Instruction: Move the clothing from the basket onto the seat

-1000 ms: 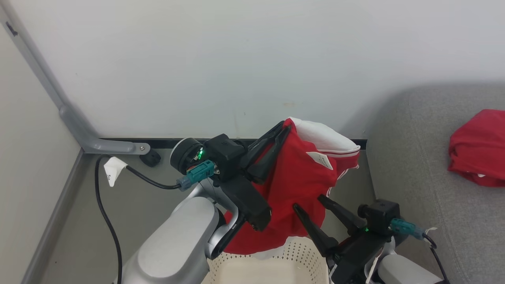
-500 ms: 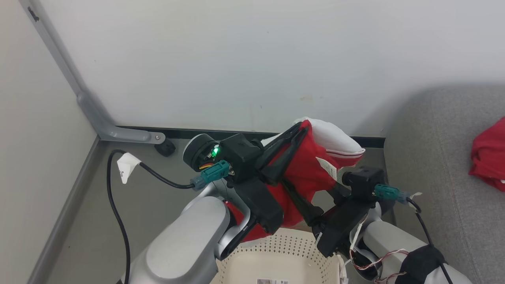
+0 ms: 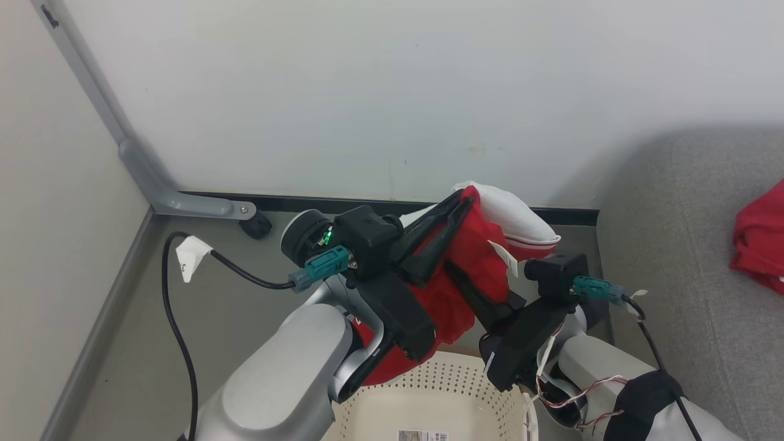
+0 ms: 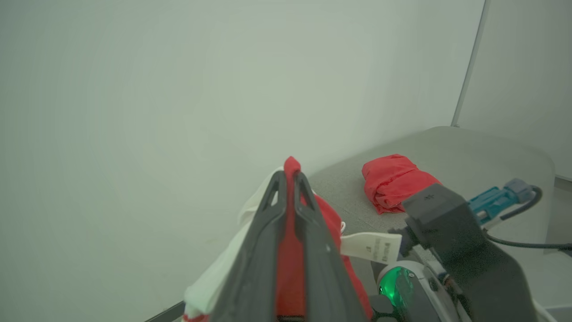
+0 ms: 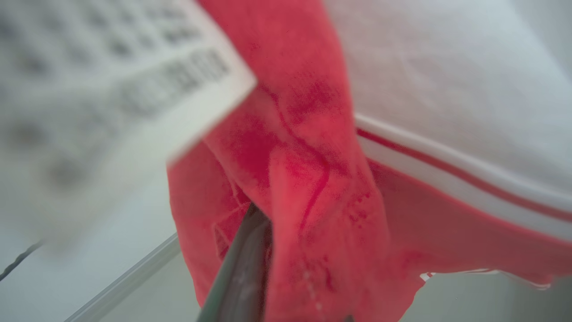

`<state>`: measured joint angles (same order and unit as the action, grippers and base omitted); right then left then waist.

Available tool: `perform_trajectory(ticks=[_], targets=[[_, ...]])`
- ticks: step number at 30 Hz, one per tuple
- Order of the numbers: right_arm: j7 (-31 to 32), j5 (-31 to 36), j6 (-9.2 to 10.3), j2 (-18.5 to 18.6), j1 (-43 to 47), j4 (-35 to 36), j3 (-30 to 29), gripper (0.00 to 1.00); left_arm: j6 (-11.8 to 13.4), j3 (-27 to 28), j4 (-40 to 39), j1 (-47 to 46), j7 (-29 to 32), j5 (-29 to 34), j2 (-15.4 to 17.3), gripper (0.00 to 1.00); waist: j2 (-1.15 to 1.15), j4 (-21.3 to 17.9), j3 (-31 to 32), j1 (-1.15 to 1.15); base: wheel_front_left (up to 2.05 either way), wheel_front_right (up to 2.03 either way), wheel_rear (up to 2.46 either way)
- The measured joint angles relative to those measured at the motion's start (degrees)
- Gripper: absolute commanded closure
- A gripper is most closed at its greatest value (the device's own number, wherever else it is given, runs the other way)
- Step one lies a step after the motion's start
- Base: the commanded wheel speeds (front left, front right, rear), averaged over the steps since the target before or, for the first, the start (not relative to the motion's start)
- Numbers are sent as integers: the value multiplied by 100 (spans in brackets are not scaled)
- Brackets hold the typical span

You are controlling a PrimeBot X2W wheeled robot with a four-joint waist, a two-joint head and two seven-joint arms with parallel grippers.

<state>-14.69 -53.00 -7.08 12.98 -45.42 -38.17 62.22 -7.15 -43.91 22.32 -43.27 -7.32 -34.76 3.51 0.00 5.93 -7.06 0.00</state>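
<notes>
1. The left gripper (image 3: 454, 205) is above the far edge of the basket (image 3: 441, 392). Its fingers are pressed together on a fold of the striped garment (image 3: 474, 242), which hangs from them down towards the basket's far rim.
2. The right gripper (image 3: 465, 283) is also above that far edge, nearer the basket, and is pushed into the same garment from the basket's right. One dark finger lies across the red cloth and the other is covered, so I cannot tell how wide it stands or whether it grips.
3. The plain garment (image 3: 759, 239) lies bunched on the sofa (image 3: 674, 245), well to the right of the basket and out of it.
4. The left wrist view adds the pinch itself. A thin strip of the garment (image 4: 289, 250) is clamped between the tips of the left gripper (image 4: 289, 176), and the white label (image 4: 373, 247) juts out beside them. The plain garment (image 4: 395, 181) shows whole on the sofa (image 4: 469, 152).
5. The right wrist view is very close and partly blurred. Red cloth (image 5: 313, 179) with white striped trim drapes over one finger (image 5: 241, 273), and the label (image 5: 111, 89) is out of focus.
</notes>
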Motion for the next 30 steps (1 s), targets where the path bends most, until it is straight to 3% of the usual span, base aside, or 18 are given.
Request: perform_trajectory(ticks=[16,18,19,30], targets=[[1,-205,0,454,176,394,-464,100,14,186,297,166,-3,-83,223,98,0,-359,69,0,0,0,0],[1,-205,0,501,176,457,-549,100,14,187,301,177,-7,-83,243,69,0,-418,91,0,0,0,0],[1,-205,0,527,176,476,-588,100,14,187,302,185,-9,-85,256,0,0,-447,103,0,0,0,0],[1,-132,1,926,304,713,-1065,100,18,178,160,396,-69,-91,356,0,0,-833,225,-1,0,0,0]])
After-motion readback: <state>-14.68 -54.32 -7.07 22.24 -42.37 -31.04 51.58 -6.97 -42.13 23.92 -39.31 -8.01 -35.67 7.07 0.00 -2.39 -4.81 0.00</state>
